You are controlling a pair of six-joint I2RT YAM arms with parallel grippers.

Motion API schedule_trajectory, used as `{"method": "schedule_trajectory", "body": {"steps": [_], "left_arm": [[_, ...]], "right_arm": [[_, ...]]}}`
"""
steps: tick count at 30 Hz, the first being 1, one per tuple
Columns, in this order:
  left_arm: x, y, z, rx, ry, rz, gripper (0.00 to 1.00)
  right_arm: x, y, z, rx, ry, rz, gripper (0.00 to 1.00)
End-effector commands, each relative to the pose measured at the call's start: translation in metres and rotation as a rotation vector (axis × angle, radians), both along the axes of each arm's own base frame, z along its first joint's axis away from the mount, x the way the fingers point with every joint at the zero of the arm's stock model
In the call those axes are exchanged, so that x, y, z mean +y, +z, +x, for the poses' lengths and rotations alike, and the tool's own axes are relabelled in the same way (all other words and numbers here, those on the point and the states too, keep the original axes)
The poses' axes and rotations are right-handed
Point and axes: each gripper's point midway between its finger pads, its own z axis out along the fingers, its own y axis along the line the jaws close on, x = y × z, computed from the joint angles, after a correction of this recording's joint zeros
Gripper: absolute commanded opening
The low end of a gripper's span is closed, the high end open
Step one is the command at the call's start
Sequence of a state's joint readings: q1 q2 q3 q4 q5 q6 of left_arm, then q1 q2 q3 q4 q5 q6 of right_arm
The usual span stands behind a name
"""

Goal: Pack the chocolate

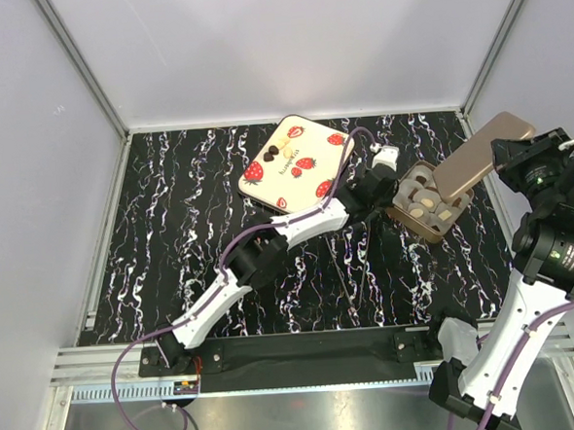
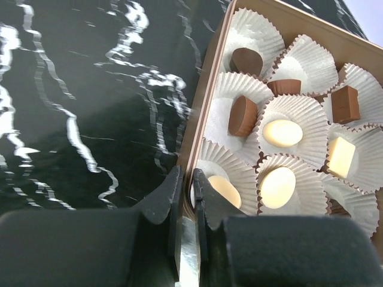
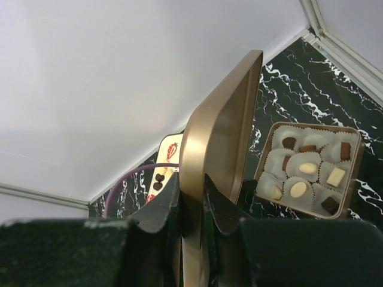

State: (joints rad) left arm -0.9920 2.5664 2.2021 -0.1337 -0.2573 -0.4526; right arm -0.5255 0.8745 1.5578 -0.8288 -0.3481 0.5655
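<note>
My left end effector (image 2: pixel 186 179) is clamped on the box (image 2: pixel 202 107) rim and my right end effector (image 3: pixel 191 186) grips the lid (image 3: pixel 222 122). The chocolate (image 2: pixel 282 133) looks packed, so next I lower the lid squarely.

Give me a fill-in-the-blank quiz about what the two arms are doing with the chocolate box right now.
1. The right gripper is shut on the edge of the brown ___.
2. The left gripper is shut on the wall of the chocolate ___.
3. The paper cups under the chocolates are ___.
4. The cream tray is printed with red ___.
Missing words: lid; box; white; strawberries.
</note>
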Motion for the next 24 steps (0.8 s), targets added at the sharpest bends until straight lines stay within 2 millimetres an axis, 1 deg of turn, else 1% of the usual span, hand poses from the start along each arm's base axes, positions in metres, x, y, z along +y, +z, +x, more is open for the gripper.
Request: {"method": "schedule_trajectory", "body": {"steps": [1,2,3,4,5,6,7,8,9,10,11,12,13,14,15,16,17,18,19,20,21,22,23,24], "left_arm": [[0.012,0.05,0.013,-0.049,0.077,-0.059,0.0],[0.012,0.049,0.012,-0.051,0.071,-0.054,0.0],[0.012,0.054,0.011,-0.053,0.065,-0.06,0.05],[0.011,0.056,0.009,-0.048,0.05,-0.066,0.27],[0.013,0.053,0.007,-0.037,0.048,-0.06,0.37],[0.016,0.066,0.005,-0.042,0.046,-0.076,0.43],[0.017,0.072,0.002,-0.037,0.034,-0.087,0.51],[0.02,0.07,-0.002,-0.027,0.027,-0.088,0.55],[0.022,0.09,-0.004,-0.034,0.015,-0.123,0.59],[0.023,0.098,-0.005,-0.021,-0.008,-0.147,0.61],[0.027,0.101,-0.007,0.013,-0.01,-0.162,0.64],[0.037,0.12,0.0,0.018,-0.005,-0.2,0.64],[0.037,0.127,-0.005,0.053,-0.049,-0.235,0.65],[0.043,0.14,-0.006,0.082,-0.051,-0.287,0.65],[0.054,0.147,0.004,0.095,-0.052,-0.321,0.65],[0.054,0.154,-0.001,0.123,-0.102,-0.356,0.65],[0.06,0.164,0.0,0.137,-0.113,-0.394,0.65],[0.07,0.167,0.012,0.144,-0.112,-0.416,0.66],[0.07,0.177,0.01,0.155,-0.174,-0.457,0.66],[0.073,0.178,0.011,0.18,-0.191,-0.476,0.66],[0.077,0.186,0.015,0.179,-0.235,-0.508,0.66],[0.077,0.196,0.019,0.161,-0.262,-0.531,0.67],[0.076,0.189,0.023,0.166,-0.279,-0.527,0.68],[0.077,0.188,0.029,0.162,-0.292,-0.53,0.7]], "right_arm": [[0.003,0.009,0.006,-0.054,0.044,-0.043,0.0],[0.002,0.002,0.011,-0.041,0.053,-0.031,0.0],[0.003,0.001,0.012,-0.04,0.062,-0.03,0.0],[0.005,-0.001,0.015,-0.039,0.085,-0.029,0.0],[0.006,-0.006,0.019,-0.027,0.102,-0.022,0.0],[0.006,-0.005,0.022,-0.032,0.118,-0.028,0.0],[0.009,-0.008,0.027,-0.024,0.152,-0.027,0.0],[0.009,-0.01,0.031,-0.021,0.17,-0.031,0.0],[0.01,-0.009,0.035,-0.03,0.192,-0.04,0.0],[0.013,-0.013,0.042,-0.02,0.239,-0.032,0.0],[0.015,-0.017,0.046,-0.017,0.266,-0.026,0.0],[0.016,-0.014,0.051,-0.039,0.298,-0.036,0.0],[0.022,-0.017,0.054,-0.041,0.349,-0.027,0.0],[0.021,-0.027,0.062,-0.023,0.369,-0.005,0.0],[0.02,-0.029,0.066,-0.031,0.387,-0.011,0.0],[0.023,-0.033,0.07,-0.033,0.423,-0.002,0.0],[0.023,-0.046,0.075,-0.021,0.445,0.018,0.0],[0.029,-0.042,0.078,-0.062,0.501,0.014,0.0],[0.029,-0.049,0.084,-0.059,0.53,0.033,0.0],[0.03,-0.057,0.089,-0.058,0.557,0.044,0.0],[0.034,-0.061,0.089,-0.053,0.6,0.058,0.0],[0.034,-0.07,0.092,-0.042,0.621,0.073,0.0],[0.034,-0.072,0.094,-0.049,0.634,0.068,0.01],[0.034,-0.07,0.096,-0.072,0.645,0.045,0.0]]}}
